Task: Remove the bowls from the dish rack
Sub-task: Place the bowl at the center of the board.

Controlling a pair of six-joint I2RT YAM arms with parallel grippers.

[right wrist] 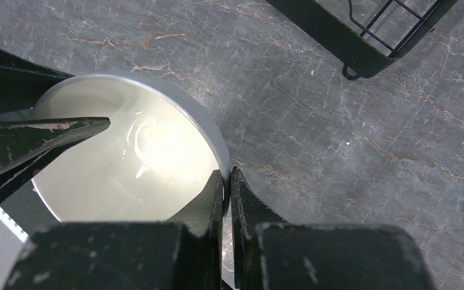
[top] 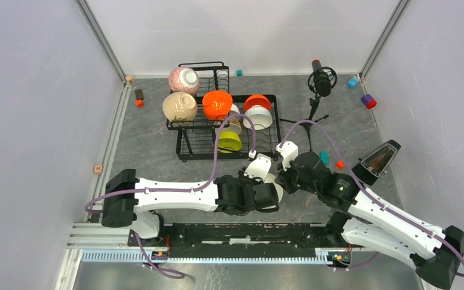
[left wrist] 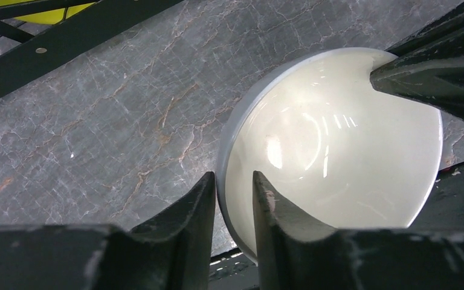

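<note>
A white bowl (top: 273, 179) (left wrist: 332, 157) (right wrist: 127, 163) is held over the table in front of the dish rack (top: 187, 151). My right gripper (top: 282, 176) (right wrist: 226, 178) is shut on its rim. My left gripper (top: 274, 191) (left wrist: 234, 181) straddles the opposite rim, one finger outside and one inside, with a small gap still showing. On the rack sit a pink-speckled bowl (top: 183, 80), a beige bowl (top: 179, 107), two orange bowls (top: 217, 104) (top: 257, 101), a white bowl (top: 258, 116), a cream bowl (top: 234, 126) and a lime green bowl (top: 229, 142).
A black microphone tripod (top: 321, 81) stands right of the rack. Small blocks lie around: teal (top: 324, 157), orange (top: 340, 164), purple and red (top: 368, 101), blue (top: 353, 82), brown (top: 139, 95). A dark wedge-shaped object (top: 379, 158) lies at the right. The rack's corner (right wrist: 362, 36) is close.
</note>
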